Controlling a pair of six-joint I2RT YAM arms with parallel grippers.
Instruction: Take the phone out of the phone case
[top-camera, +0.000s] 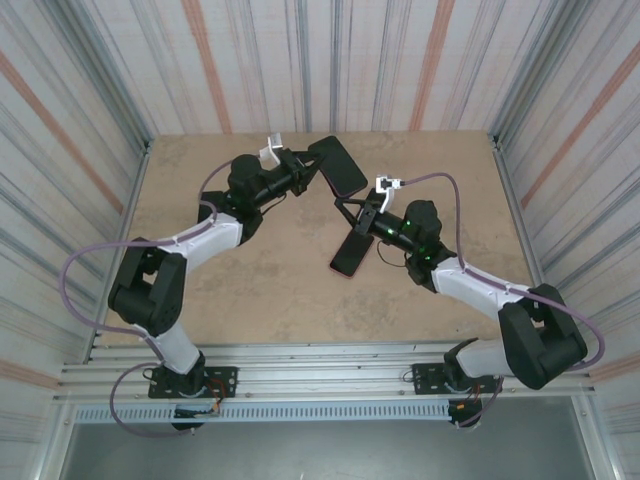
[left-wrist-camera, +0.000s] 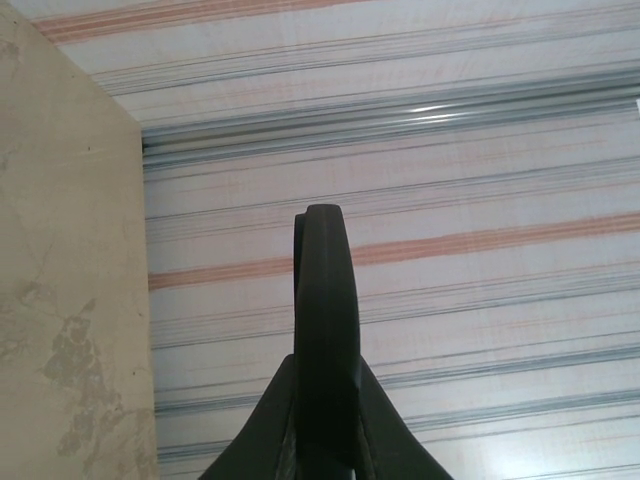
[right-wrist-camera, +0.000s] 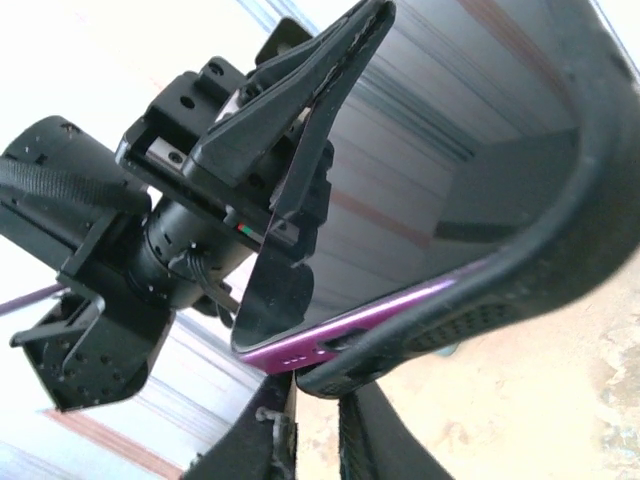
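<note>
Your left tool (top-camera: 303, 166) is clenched on the phone case (top-camera: 338, 165), a black slab with rounded corners. It holds the slab in the air over the far middle of the worktop (top-camera: 250, 295), close to the far edge. From the left wrist you see that slab edge-on, upright between the two fingers (left-wrist-camera: 252, 445) and standing well past them.

Your right tool (top-camera: 360, 215) is at the lower corner of that slab. A second black slab lies on the middle of the worktop, a little toward the right edge. Its purple-rimmed near end points at the near left corner.

The case is above and beyond the second slab, toward the far edge; whether the two touch is not clear. In the right wrist view a black dotted rim (right-wrist-camera: 450, 330) runs along the phone's purple edge, and it belongs to the case.
</note>
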